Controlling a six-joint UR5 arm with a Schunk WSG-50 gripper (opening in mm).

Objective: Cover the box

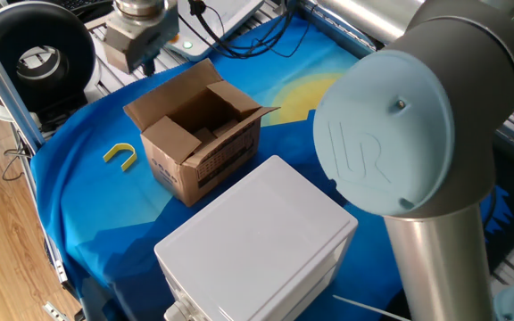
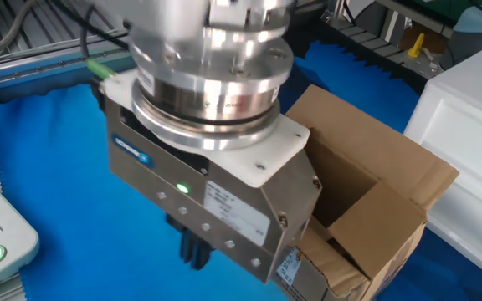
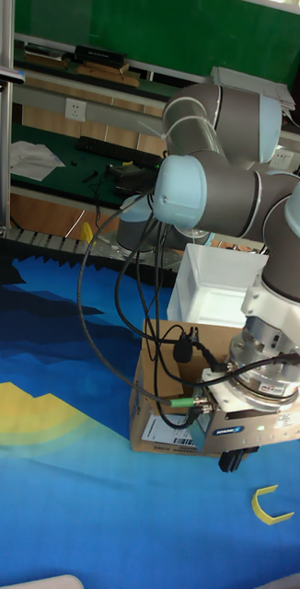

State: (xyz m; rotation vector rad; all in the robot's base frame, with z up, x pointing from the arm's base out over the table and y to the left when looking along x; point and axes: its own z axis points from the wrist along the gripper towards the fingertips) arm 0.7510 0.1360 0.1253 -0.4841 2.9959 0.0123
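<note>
Blue cloth (image 1: pixel 96 201), box (image 1: pixel 202 134) (flaps up), gripper (image 3: pixel 234 460) beside it, opening unclear.

Even, bright overhead light is seen in all three views, and shadows are kept soft and short. In one fixed view a faint shadow is cast inside the box (image 1: pixel 202 134), and a dull sheen is shown on the white plastic box (image 1: pixel 257 236); the arm's round joint cap (image 1: pixel 391 134), near the lens, is rendered large. In the other fixed view, glare is thrown off the polished metal flange (image 2: pixel 212 84), which is slightly soft. In the tall fixed view the blue cloth (image 3: pixel 67 497) is strongly saturated, and the far background is dimmer.
</note>
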